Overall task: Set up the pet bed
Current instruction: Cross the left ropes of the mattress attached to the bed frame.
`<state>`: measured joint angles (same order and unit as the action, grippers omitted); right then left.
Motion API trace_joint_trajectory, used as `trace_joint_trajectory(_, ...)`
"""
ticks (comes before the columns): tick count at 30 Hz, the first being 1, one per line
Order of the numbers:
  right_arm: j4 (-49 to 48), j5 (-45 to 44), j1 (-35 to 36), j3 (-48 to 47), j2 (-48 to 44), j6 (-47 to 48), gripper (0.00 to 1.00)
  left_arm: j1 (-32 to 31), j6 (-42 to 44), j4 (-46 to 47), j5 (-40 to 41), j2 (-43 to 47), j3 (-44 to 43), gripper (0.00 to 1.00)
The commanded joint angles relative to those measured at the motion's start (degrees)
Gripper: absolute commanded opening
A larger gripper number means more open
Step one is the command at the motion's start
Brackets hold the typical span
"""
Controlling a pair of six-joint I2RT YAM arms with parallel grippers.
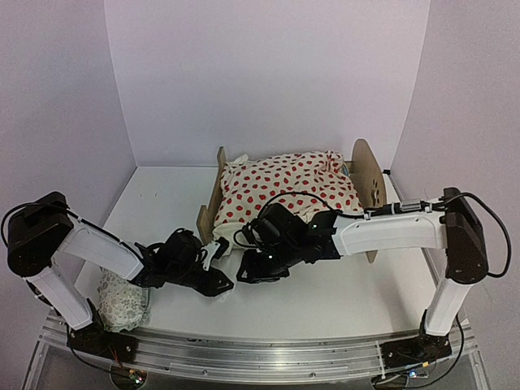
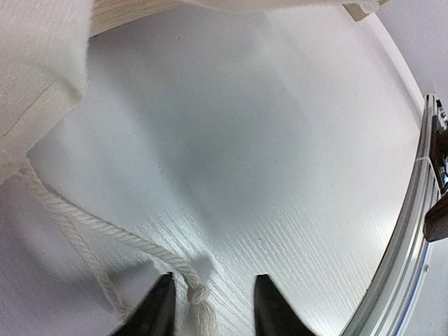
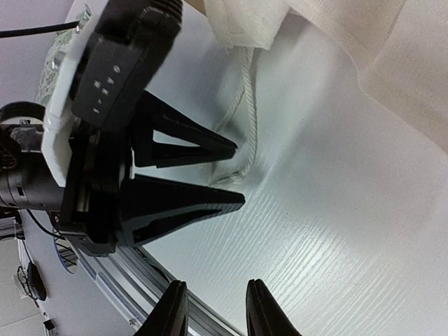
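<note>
Pet bed [image 1: 368,172] at back-centre of counter [image 1: 341,284], red-dotted blanket [image 1: 292,191] draped over it. Left gripper [image 2: 213,283] jaws apart, end of white cord [image 2: 91,220] loose between them, not pinched. Right gripper [image 3: 215,287] parted, empty, just beside the left.

Bare table [image 1: 349,284] open along the near side of the pet bed [image 1: 367,172] toward its headboard, another bare stretch beyond its footboard, left gripper [image 2: 213,297] and right gripper [image 3: 213,304] crowding tip to tip off its near footboard corner, blanket cord [image 2: 84,220] lying there, pillow [image 1: 122,299] farther out
</note>
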<state>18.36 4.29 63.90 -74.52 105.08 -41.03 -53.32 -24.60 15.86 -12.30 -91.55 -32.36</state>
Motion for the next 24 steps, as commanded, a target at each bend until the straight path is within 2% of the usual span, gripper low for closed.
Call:
trace_joint_trajectory(1, 1.56, -2.51, -0.18, 0.12, -1.90, 1.02, 0.30, -0.12, -1.12, -2.77, 2.26, 5.38, -1.67, 0.96)
trace_joint_trajectory(3, 1.79, -3.30, -0.23, -0.26, -1.66, 0.71, 0.30, -0.12, -1.82, -3.84, 3.34, 8.78, -0.94, 0.99)
trace_joint_trajectory(11, 3.07, -2.32, -0.23, -5.14, 2.83, -0.61, 0.30, -0.13, -2.97, -15.45, 9.09, 23.28, 0.43, 0.99)
trace_joint_trajectory(12, 3.25, -1.92, -0.26, -5.90, 3.74, -0.63, 0.31, -0.06, -4.29, -17.28, 10.49, 24.84, 0.93, 1.00)
trace_joint_trajectory(14, 3.84, -1.81, -0.23, -7.73, 5.05, -0.40, 0.32, 0.11, -14.76, -18.38, 16.26, 28.48, 2.48, 1.00)
trace_joint_trajectory(18, 4.45, -1.95, -0.26, -9.30, 6.55, -0.20, 0.32, 0.65, -31.32, -14.17, 21.21, 35.40, 9.47, 1.00)
trace_joint_trajectory(20, 4.86, -1.60, -0.23, -9.77, 7.08, -0.31, 0.32, 0.67, -33.48, -11.53, 24.22, 37.90, 13.02, 0.97)
trace_joint_trajectory(24, 5.62, -2.45, -0.27, -10.49, 7.28, -1.21, 0.32, 0.67, -30.75, -18.18, 26.30, 34.30, 10.20, 0.86)
